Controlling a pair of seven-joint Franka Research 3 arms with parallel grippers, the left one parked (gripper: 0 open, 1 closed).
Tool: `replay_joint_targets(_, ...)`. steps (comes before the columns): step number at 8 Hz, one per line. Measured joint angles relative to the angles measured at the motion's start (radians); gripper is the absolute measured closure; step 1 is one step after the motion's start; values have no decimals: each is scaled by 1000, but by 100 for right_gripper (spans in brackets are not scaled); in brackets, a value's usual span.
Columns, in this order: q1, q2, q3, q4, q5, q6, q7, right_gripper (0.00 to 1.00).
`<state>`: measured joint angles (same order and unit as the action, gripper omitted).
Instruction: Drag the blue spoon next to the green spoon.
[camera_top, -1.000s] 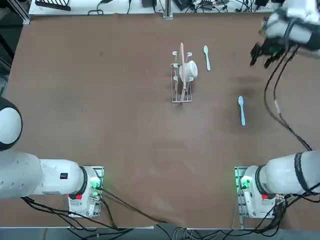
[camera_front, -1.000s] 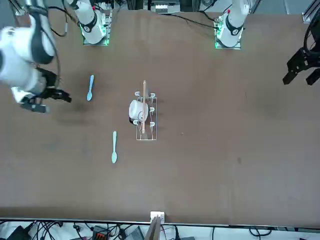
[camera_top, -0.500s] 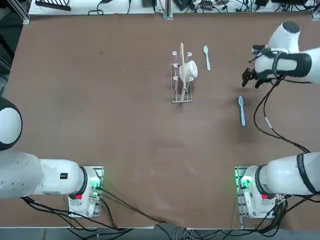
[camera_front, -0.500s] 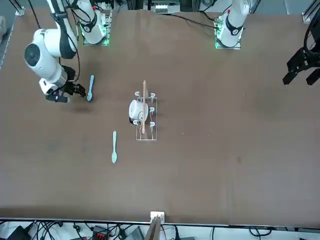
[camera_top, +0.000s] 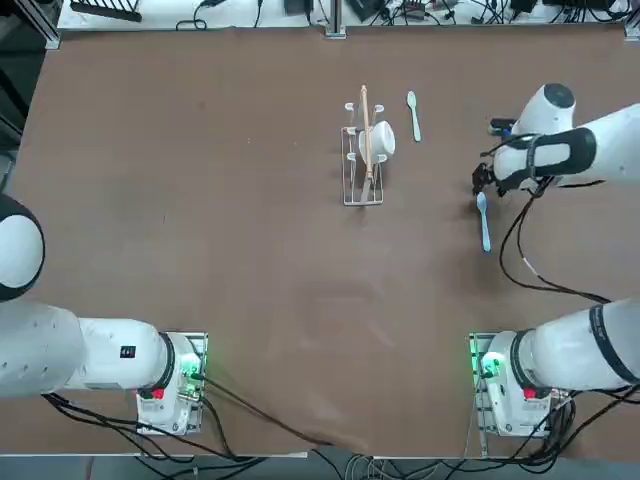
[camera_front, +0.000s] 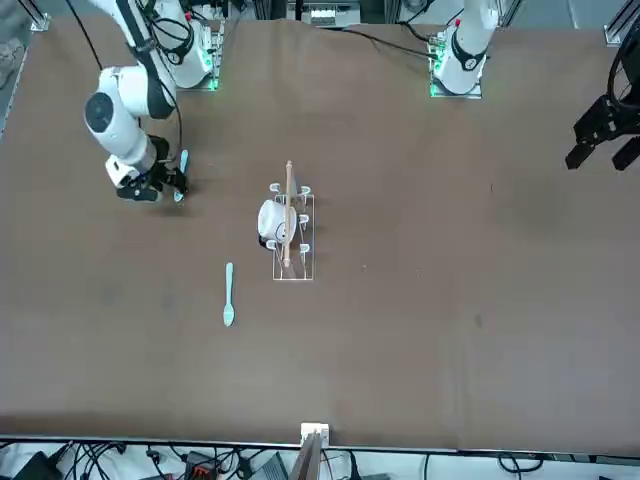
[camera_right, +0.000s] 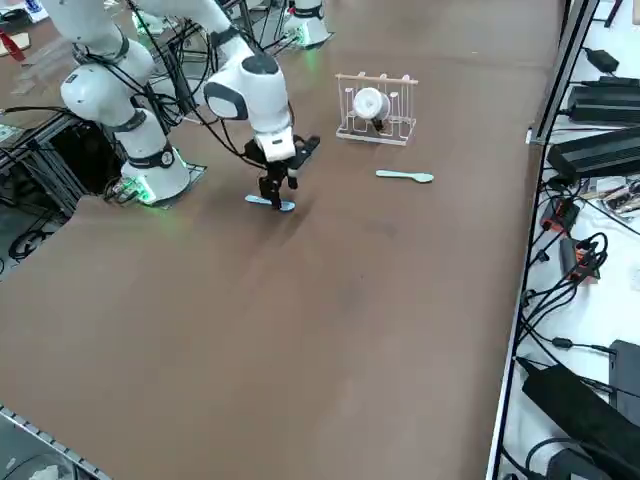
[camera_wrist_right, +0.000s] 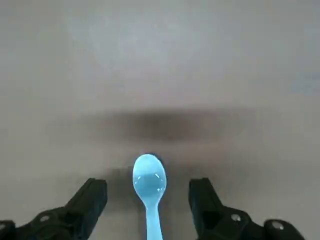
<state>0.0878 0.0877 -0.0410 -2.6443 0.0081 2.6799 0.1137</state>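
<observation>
The blue spoon lay flat on the brown table, in front of the right arm's base and well apart from the green spoon, which lay just beside a small wire rack holding a white cup. The right gripper hung low over the blue spoon's bowl end, pointing down, its fingers spread wide on either side of the neck and clear of it, grasping nothing. From the side, the gripper stood just over the spoon.
</observation>
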Motion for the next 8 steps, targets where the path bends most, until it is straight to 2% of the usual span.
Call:
replay_joint_targets(6,2,15,0,-55,0,2,0,0)
replay_joint_targets(8,2,19,0,-64,0,2,0,3)
